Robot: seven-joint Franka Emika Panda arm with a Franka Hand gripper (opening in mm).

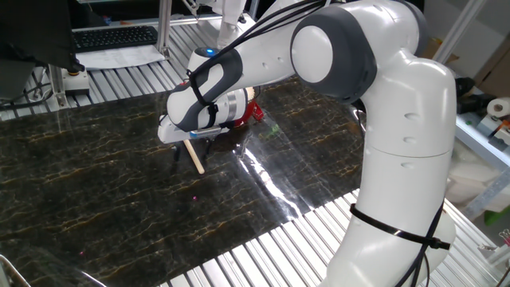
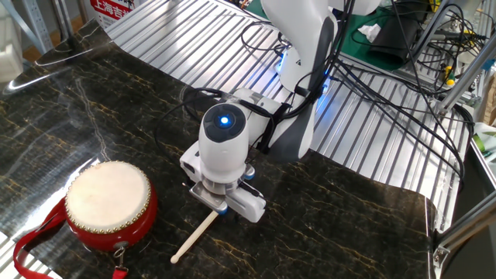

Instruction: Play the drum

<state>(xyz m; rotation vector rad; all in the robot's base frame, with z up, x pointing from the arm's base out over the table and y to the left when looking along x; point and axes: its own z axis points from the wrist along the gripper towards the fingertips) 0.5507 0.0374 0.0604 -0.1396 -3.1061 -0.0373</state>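
Observation:
The drum point(image 2: 108, 203) has a red body and a cream skin and stands at the near left of the dark marble table; in the one fixed view only a red sliver of the drum point(image 1: 253, 108) shows behind the arm. A thin light wooden stick point(image 2: 194, 237) lies flat on the table, its far end under my gripper point(image 2: 222, 206). The gripper points straight down to the right of the drum, apart from it, and is wide open over the stick's far end. The hand's body mostly hides the fingers. From this side the stick point(image 1: 194, 156) juts out below the gripper point(image 1: 191, 140).
The drum's red strap point(image 2: 35, 244) trails off the near left corner. Ribbed metal decking point(image 2: 372, 139) surrounds the marble slab, with black cables point(image 2: 403, 101) lying across it behind the arm. A keyboard point(image 1: 111, 37) sits at the far edge.

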